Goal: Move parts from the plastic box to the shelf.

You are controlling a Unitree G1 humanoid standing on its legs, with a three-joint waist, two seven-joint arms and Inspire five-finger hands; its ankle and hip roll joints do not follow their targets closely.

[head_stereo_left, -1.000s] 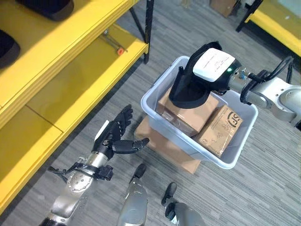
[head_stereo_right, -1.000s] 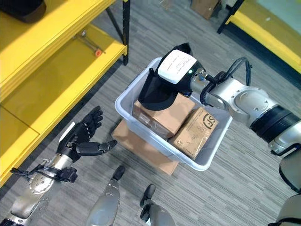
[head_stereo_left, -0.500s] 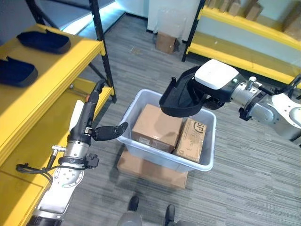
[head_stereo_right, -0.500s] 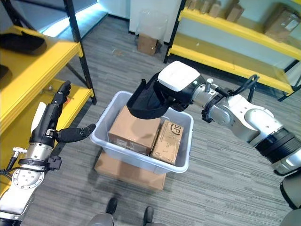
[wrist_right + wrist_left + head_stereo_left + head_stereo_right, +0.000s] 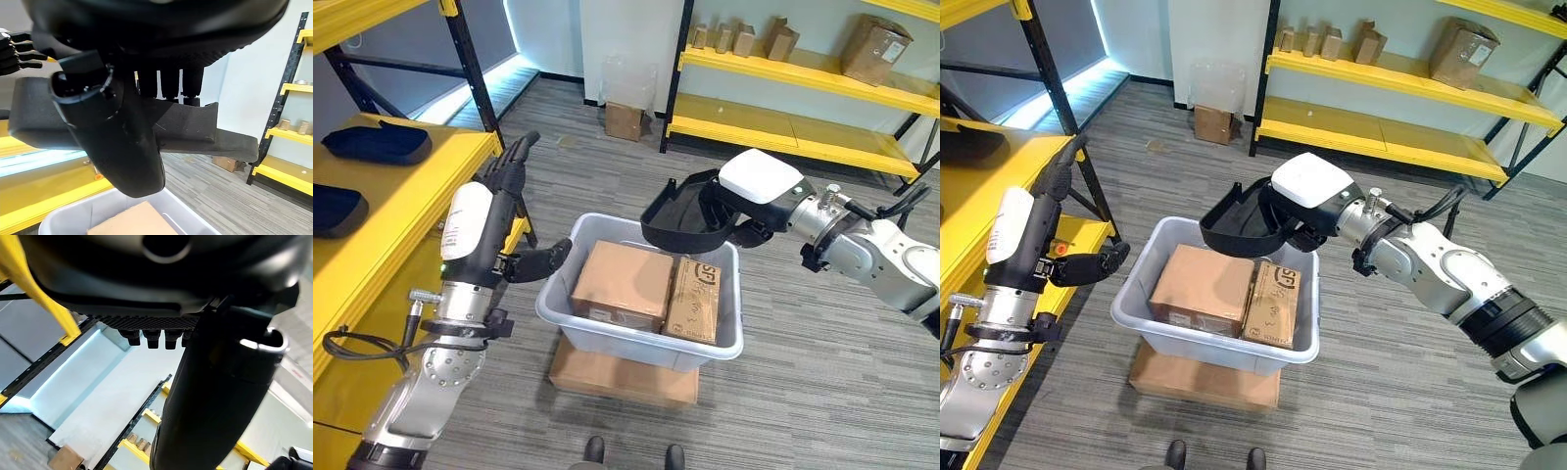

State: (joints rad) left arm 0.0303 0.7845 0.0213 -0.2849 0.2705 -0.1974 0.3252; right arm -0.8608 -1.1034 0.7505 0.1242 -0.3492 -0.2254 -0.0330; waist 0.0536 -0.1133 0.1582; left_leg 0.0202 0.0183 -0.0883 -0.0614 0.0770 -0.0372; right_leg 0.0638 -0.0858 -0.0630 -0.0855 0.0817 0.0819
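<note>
Right eye view: the right hand (image 5: 1307, 201) grips a black part (image 5: 1239, 223) above the plastic box (image 5: 1215, 338). The left hand (image 5: 499, 211) is open and empty. Both hands are higher than before.

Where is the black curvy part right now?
The black part is up in the air in the right hand, just above the far edge of the plastic box, over the cardboard boxes inside.

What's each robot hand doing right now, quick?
Left robot hand: open, fingers straight, holding nothing.
Right robot hand: shut on a black part, held above the box.
</note>
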